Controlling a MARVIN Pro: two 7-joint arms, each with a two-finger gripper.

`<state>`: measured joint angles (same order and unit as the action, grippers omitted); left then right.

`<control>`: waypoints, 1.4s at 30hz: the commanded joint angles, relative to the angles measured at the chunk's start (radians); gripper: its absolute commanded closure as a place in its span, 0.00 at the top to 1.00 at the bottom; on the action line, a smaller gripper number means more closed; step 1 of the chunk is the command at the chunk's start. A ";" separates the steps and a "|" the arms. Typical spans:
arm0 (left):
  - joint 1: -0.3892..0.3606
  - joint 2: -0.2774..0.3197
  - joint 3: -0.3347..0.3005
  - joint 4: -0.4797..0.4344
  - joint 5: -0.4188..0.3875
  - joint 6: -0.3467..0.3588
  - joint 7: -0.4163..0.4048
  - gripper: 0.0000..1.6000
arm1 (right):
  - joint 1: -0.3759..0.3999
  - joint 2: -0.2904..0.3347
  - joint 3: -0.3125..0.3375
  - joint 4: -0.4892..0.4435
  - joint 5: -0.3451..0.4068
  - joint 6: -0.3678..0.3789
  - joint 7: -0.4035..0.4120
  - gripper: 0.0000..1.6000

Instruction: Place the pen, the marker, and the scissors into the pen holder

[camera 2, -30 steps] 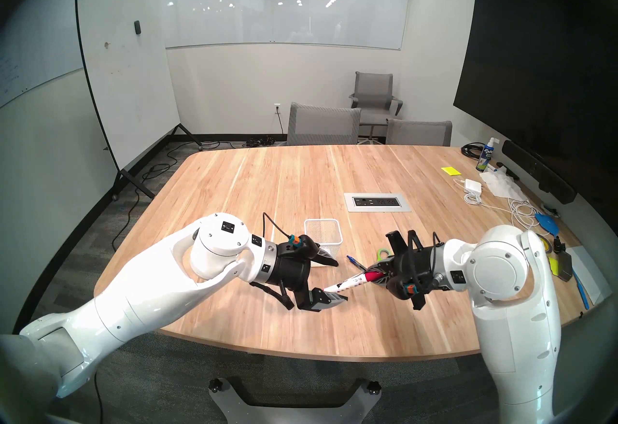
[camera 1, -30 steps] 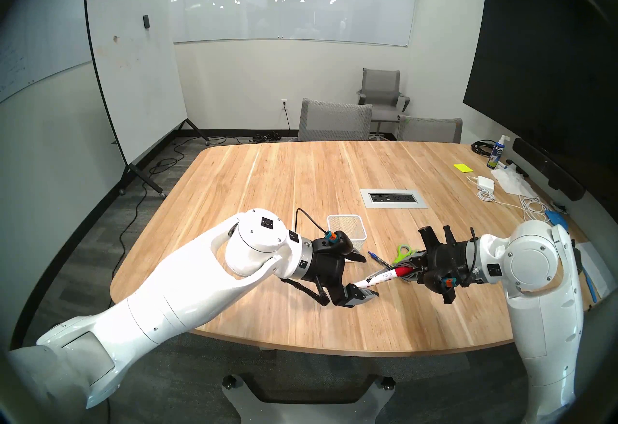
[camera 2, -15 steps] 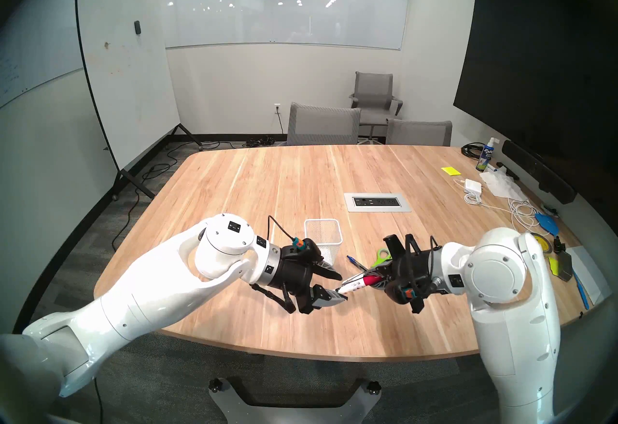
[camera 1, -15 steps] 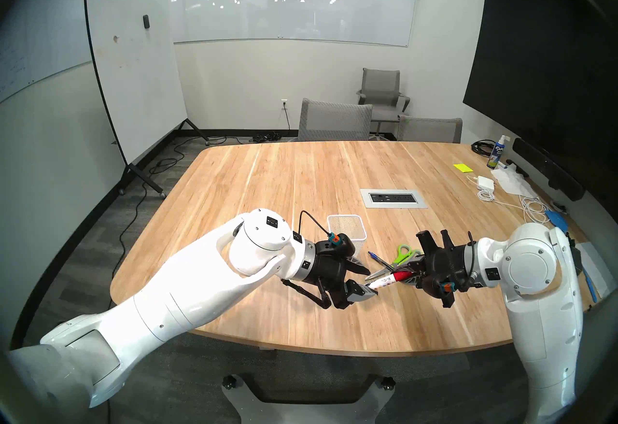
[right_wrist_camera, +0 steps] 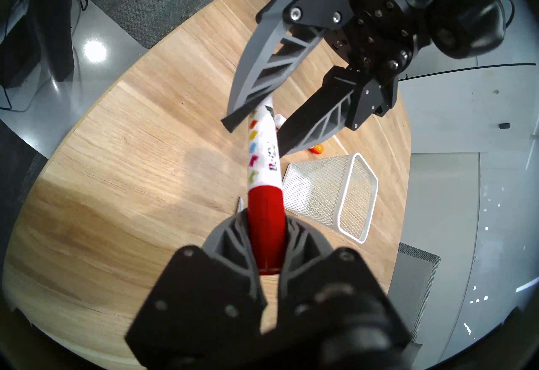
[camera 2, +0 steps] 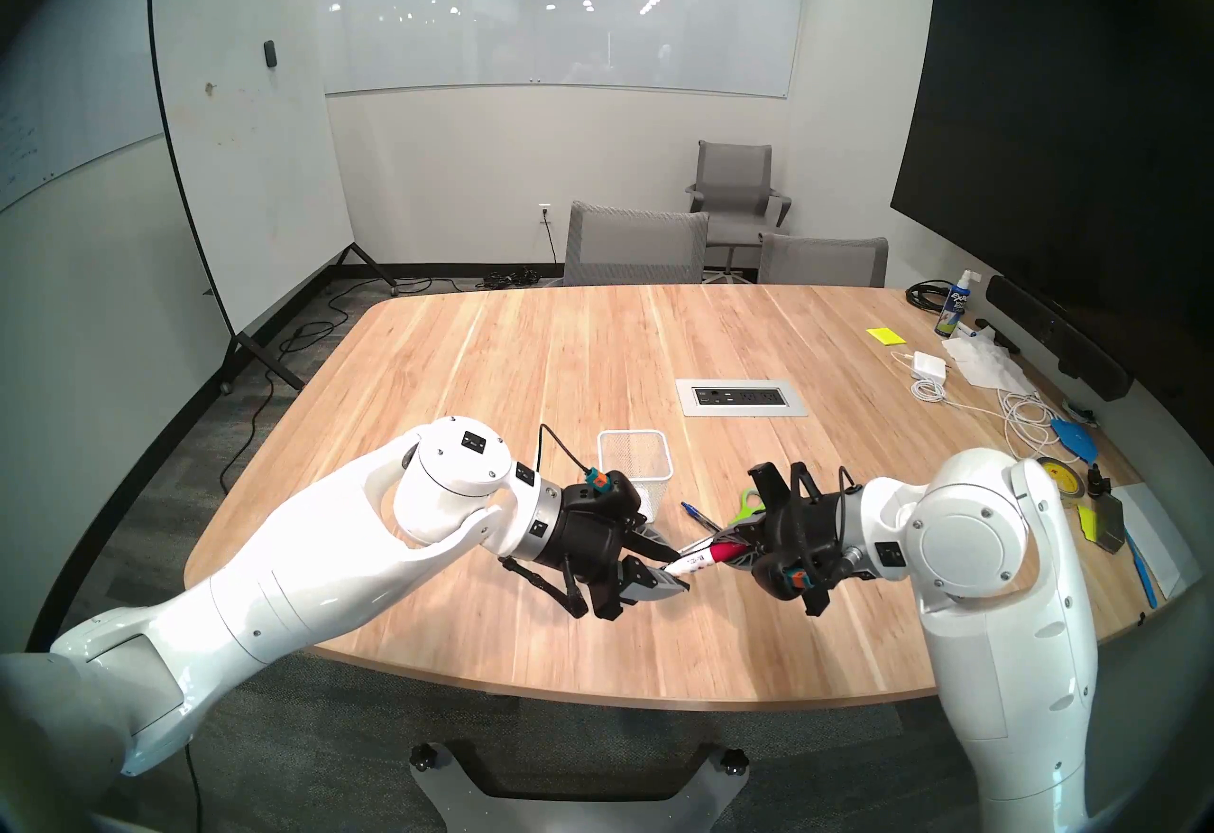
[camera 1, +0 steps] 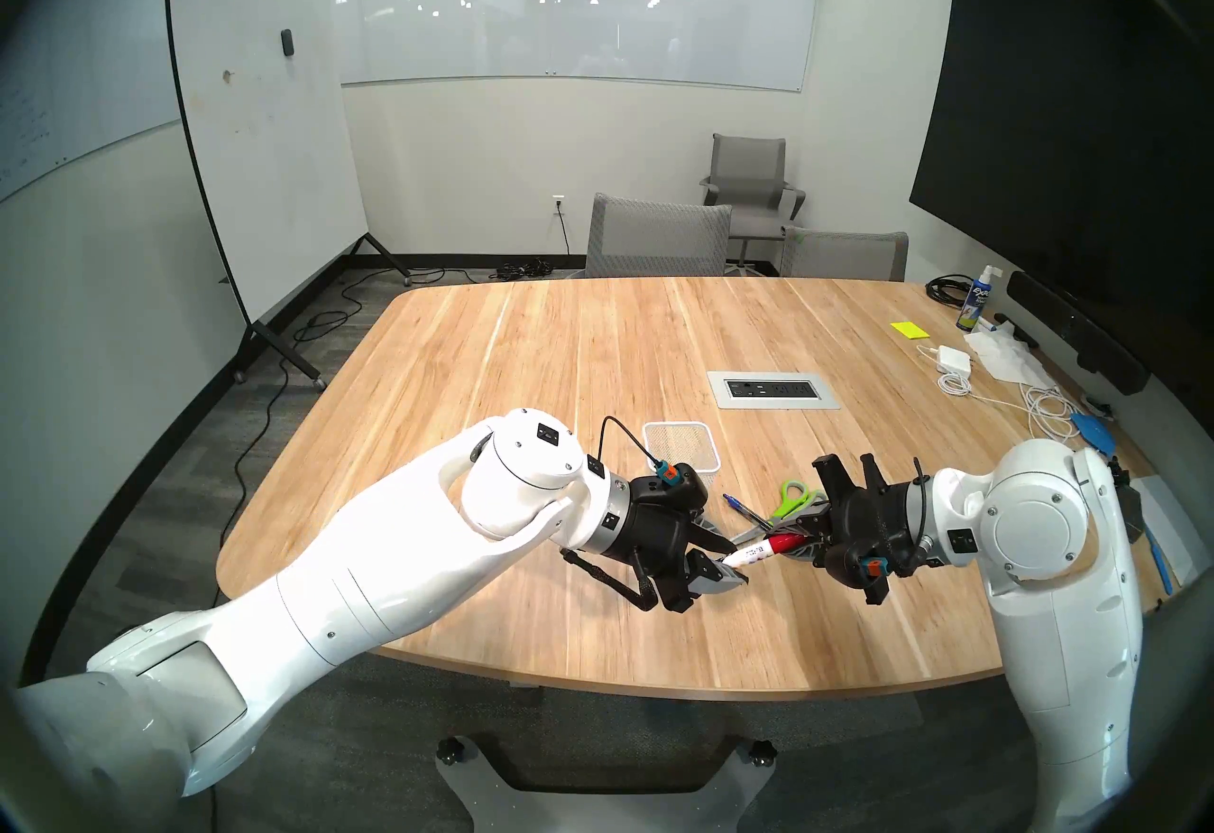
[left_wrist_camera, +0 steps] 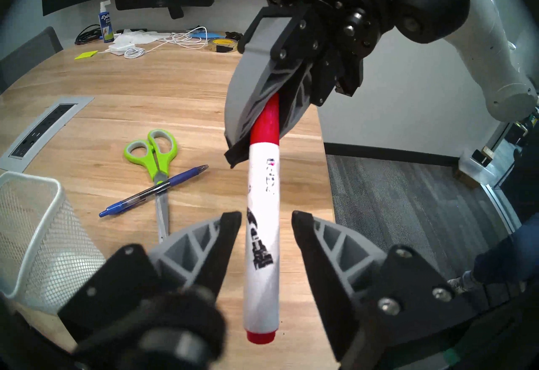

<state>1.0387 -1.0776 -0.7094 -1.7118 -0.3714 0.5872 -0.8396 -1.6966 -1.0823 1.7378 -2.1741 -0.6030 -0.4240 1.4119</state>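
My right gripper [camera 1: 798, 539] is shut on the red cap of a white-barrelled marker [camera 1: 755, 552], holding it in the air and pointing it toward my left arm. My left gripper [left_wrist_camera: 265, 220] is open. Its fingers [left_wrist_camera: 224, 232] flank the white barrel of the marker [left_wrist_camera: 262, 214] with a small gap on each side. On the table behind them, the blue pen [left_wrist_camera: 151, 190] lies across the blades of the green-handled scissors [left_wrist_camera: 157, 156]. The white mesh pen holder [camera 1: 683, 447] stands upright just behind my left wrist.
A recessed power outlet panel [camera 1: 774, 389] sits in the table beyond the holder. A charger with white cables [camera 1: 956, 362], a spray bottle [camera 1: 975, 302], a yellow sticky note [camera 1: 910, 330] and a tape roll [left_wrist_camera: 223, 45] crowd the right side. Grey chairs [camera 1: 657, 237] line the far edge.
My left gripper has moved right onto the marker's barrel and its jaws have narrowed around it. My right arm has shifted slightly left, still gripping the red cap.
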 commanded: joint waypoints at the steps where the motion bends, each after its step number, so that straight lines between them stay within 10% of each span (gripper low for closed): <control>1: -0.027 -0.022 -0.004 -0.004 -0.002 -0.003 -0.008 0.39 | 0.000 -0.002 0.002 -0.010 0.004 0.004 0.000 0.00; 11: -0.030 -0.020 -0.001 -0.003 -0.004 0.003 -0.024 0.23 | -0.005 -0.003 0.007 -0.016 0.010 0.008 -0.001 0.00; 16: -0.029 -0.021 -0.001 -0.003 -0.005 0.005 -0.029 0.00 | -0.006 -0.004 0.009 -0.014 0.010 0.006 -0.002 0.00; 42: -0.022 -0.016 0.001 -0.006 -0.003 -0.011 -0.049 0.00 | -0.010 -0.064 0.025 -0.044 0.037 0.016 -0.038 0.00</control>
<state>1.0212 -1.0775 -0.7102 -1.7015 -0.3666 0.5861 -0.8772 -1.7183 -1.1178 1.7655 -2.1788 -0.5921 -0.4238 1.3927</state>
